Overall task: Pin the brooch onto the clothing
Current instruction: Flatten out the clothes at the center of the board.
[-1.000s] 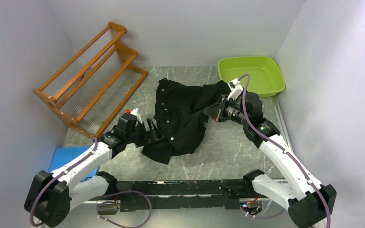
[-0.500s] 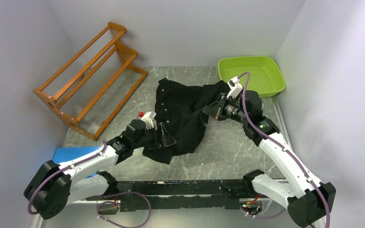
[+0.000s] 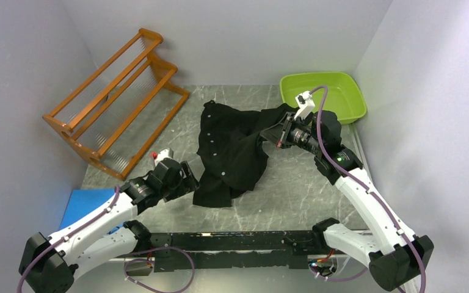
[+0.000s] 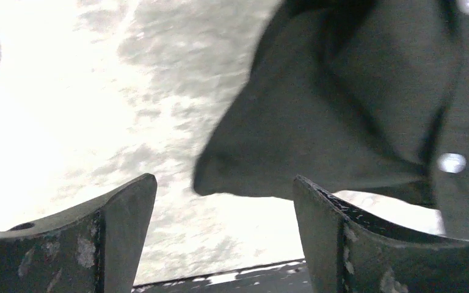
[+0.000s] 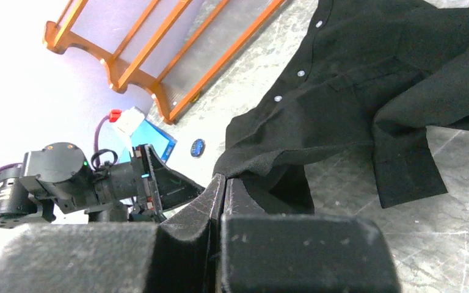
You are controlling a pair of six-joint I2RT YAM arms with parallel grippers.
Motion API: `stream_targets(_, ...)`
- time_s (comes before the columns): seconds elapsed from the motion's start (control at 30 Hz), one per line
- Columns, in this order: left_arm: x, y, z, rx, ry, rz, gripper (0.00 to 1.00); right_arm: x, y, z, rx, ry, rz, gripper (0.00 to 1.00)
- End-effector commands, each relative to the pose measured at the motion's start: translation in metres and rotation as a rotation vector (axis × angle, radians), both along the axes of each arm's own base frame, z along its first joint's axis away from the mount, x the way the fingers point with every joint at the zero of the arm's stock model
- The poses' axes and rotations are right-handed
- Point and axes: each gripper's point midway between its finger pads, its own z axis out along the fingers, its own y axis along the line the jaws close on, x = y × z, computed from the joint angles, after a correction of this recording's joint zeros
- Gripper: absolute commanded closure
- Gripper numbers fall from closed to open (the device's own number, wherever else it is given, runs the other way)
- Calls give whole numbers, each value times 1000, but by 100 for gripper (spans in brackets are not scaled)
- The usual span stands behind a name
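My right gripper [image 5: 223,180] is pressed shut, its tips pinching a fold of the one shirt [image 5: 354,79] and holding that edge up off the grey marbled table [image 5: 464,201]. From the pinch the black cloth runs away from me and spreads out flat. I see a collared button-up front, a chest pocket seam, and a short sleeve lying just to the right of my fingers. I count three small pale buttons [image 5: 301,72] in a row along the placket in my right wrist view.

My left gripper [image 4: 225,183] stands wide with nothing between its fingers [image 4: 122,232], low over the table. One rumpled corner of the shirt lies just beyond the gap and to its right, and I cannot tell whether it touches the fingertips. Two buttons show on that side.

Past my left gripper, to its left, sits one small round blue disc [image 5: 197,147] on the table. One flat blue piece [image 3: 85,204] lies beside my left arm. Farther off stands one orange wooden rack [image 3: 148,36]. Beyond my right gripper sits one green basin [image 3: 342,97].
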Motion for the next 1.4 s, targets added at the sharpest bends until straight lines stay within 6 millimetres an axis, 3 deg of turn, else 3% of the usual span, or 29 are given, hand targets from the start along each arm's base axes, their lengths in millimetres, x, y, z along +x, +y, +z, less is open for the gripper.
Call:
stream_targets(0.0, -19, 31, -27, 133, 113, 77, 14, 4, -2, 15, 13, -58, -12, 100)
stream_targets(0.2, -12, -19, -35, -23, 104, -105, 18, 3, -2, 11, 15, -50, -10, 100)
stream_targets(0.33, -5, -35, -46, -48, 119, -148, 25, 2, -3, 15, 16, -57, -12, 100)
stream_targets(0.47, 2, -35, -54, -36, 120, -122, 36, 2, -4, 12, 6, -54, -15, 100)
stream_targets(0.53, 3, -35, -54, -35, 121, -117, 47, 3, -4, 11, 3, -55, -19, 100)
stream_targets(0.6, 9, -32, -51, -23, 89, -97, 64, 3, -4, 10, 5, -54, -17, 100)
stream_targets(0.7, 19, -38, -32, -44, 3, -124, 88, 5, -3, 8, 2, -52, -16, 100)
stream_targets(0.77, 27, -40, -11, -46, -56, -136, 97, 8, -3, 7, -7, -55, -21, 100)
stream_targets(0.83, 36, -39, 20, -49, -122, -133, 97, 12, -4, 10, -14, -64, -26, 100)
stream_targets(0.93, 52, -41, 83, -54, -234, -145, 97, 22, -4, 26, -24, -87, -31, 100)
stream_targets(1.07, 75, -45, 193, -54, -398, -184, 97, 30, -2, 90, 34, -175, -18, 100)
stream_targets(1.17, 80, -54, 266, -49, -513, -266, 97, 20, -1, 144, 112, -275, 0, 100)
stream_targets(1.27, 70, -56, 327, -101, -637, -317, 97, 1, -8, 188, 164, -377, -1, 100)
stream_targets(1.37, 47, -49, 369, -173, -756, -349, 97, -27, -19, 213, 181, -455, -4, 100)
